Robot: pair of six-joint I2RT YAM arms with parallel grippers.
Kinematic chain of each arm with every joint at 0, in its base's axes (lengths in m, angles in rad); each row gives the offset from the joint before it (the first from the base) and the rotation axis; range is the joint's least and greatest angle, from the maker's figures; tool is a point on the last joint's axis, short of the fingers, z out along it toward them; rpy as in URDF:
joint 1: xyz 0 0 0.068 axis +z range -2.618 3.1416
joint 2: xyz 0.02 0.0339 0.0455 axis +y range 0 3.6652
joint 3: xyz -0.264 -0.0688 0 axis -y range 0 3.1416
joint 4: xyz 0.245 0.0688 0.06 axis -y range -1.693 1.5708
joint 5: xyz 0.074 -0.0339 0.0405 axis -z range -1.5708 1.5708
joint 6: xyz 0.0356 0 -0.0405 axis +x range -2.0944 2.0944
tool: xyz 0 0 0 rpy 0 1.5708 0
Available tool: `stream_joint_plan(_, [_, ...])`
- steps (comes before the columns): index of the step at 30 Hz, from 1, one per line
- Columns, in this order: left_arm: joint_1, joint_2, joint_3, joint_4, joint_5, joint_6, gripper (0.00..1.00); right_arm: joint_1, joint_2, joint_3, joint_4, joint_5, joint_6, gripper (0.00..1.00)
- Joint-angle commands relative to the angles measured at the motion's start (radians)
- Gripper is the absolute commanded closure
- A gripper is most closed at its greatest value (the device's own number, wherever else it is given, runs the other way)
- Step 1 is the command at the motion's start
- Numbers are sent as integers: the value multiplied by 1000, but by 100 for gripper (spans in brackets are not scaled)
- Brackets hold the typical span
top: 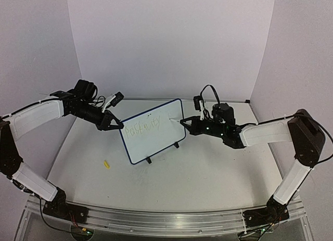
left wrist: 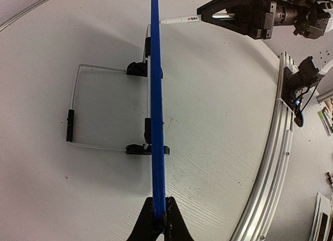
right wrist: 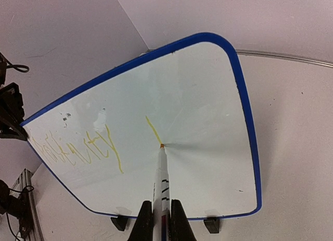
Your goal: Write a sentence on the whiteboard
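The whiteboard [top: 156, 144] is clamped at its edge by the left end effector [left wrist: 160, 220]. A marker [right wrist: 162, 181] is gripped by the right end effector [right wrist: 158, 220], tip touching the whiteboard beside the sentence [right wrist: 86, 147].

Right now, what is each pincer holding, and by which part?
Left pincer clamps the whiteboard by its blue side edge; right pincer grips the marker by its barrel.

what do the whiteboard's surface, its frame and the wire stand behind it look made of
Whiteboard surface: glossy white, likely coated metal or melamine; it shows soft reflections. Frame: smooth blue plastic, by its rounded moulded corners. Wire stand: thin silvery metal rod, probably steel, with black plastic-looking feet.
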Motion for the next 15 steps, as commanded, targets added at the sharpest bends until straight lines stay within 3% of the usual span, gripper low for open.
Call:
stream_joint_plan(1, [-9, 16, 38, -33, 12, 17, 100, 3, 20, -1, 19, 21, 10, 100])
stream_joint_plan(15, [-10, 16, 38, -34, 12, 15, 100, 19, -108, -30, 35, -14, -9, 100])
